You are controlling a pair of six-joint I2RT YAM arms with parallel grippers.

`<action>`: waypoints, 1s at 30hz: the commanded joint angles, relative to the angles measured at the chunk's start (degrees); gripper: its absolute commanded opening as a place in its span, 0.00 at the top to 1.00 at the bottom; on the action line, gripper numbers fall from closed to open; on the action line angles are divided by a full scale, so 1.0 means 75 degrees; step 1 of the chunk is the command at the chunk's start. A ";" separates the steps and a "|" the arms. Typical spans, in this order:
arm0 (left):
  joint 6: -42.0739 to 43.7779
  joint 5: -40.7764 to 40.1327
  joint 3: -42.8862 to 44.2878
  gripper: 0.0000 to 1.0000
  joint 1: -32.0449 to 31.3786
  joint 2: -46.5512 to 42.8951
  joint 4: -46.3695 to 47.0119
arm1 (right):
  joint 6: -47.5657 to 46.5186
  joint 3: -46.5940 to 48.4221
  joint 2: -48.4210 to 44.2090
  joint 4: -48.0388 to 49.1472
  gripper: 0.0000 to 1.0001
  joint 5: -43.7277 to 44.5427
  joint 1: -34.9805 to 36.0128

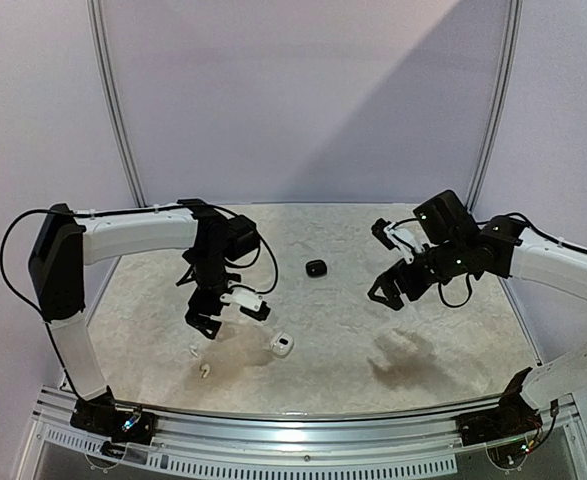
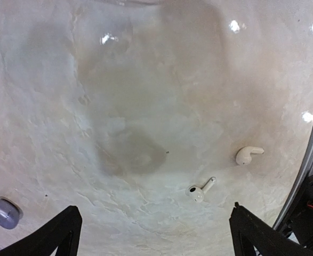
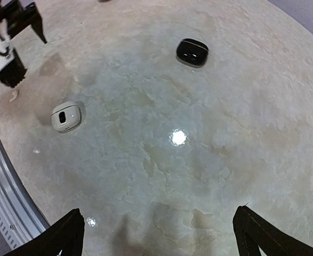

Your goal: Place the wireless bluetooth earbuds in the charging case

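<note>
Left gripper point(image 2: 155, 236) wide open, empty; two white stemmed plastic earbuds point(image 2: 200, 190) lie lower right on marbled desk point(image 2: 145, 80). Right gripper point(image 3: 159, 234) wide open, empty; white rounded charging case point(image 3: 65, 116) mid-left.

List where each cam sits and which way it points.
Top: above, behind the bases, facing the table; left gripper and right gripper show, open.
Left wrist: down at two white earbuds; own fingertips.
Right wrist: down at black case, white case; own fingertips, left gripper.
Shared: top and right wrist both show both cases.
</note>
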 commanded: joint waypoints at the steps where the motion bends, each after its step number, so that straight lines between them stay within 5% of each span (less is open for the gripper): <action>1: -0.0190 0.0115 -0.0400 0.01 0.0423 -0.0437 0.0132 | -0.1565 0.0243 0.0333 0.0883 0.01 -0.1175 -0.0010; 7: -0.0877 0.0785 -0.0813 0.01 0.1227 -0.1072 0.0516 | -0.2562 0.0235 0.1194 0.1905 0.01 -0.2964 0.0114; 11: -0.1500 0.1748 -0.1073 0.01 0.2013 -0.1641 0.0719 | -0.5861 0.0432 0.1769 0.1688 0.01 -0.4036 0.0494; 20: -0.2293 0.2786 -0.1717 0.02 0.3096 -0.2306 0.1469 | -0.9779 0.4981 0.6282 -0.1398 0.01 -0.3196 0.1313; 30: -0.1975 0.3311 -0.2995 0.01 0.3774 -0.3441 0.2344 | -1.0258 0.7123 0.8510 -0.1795 0.04 -0.3235 0.1938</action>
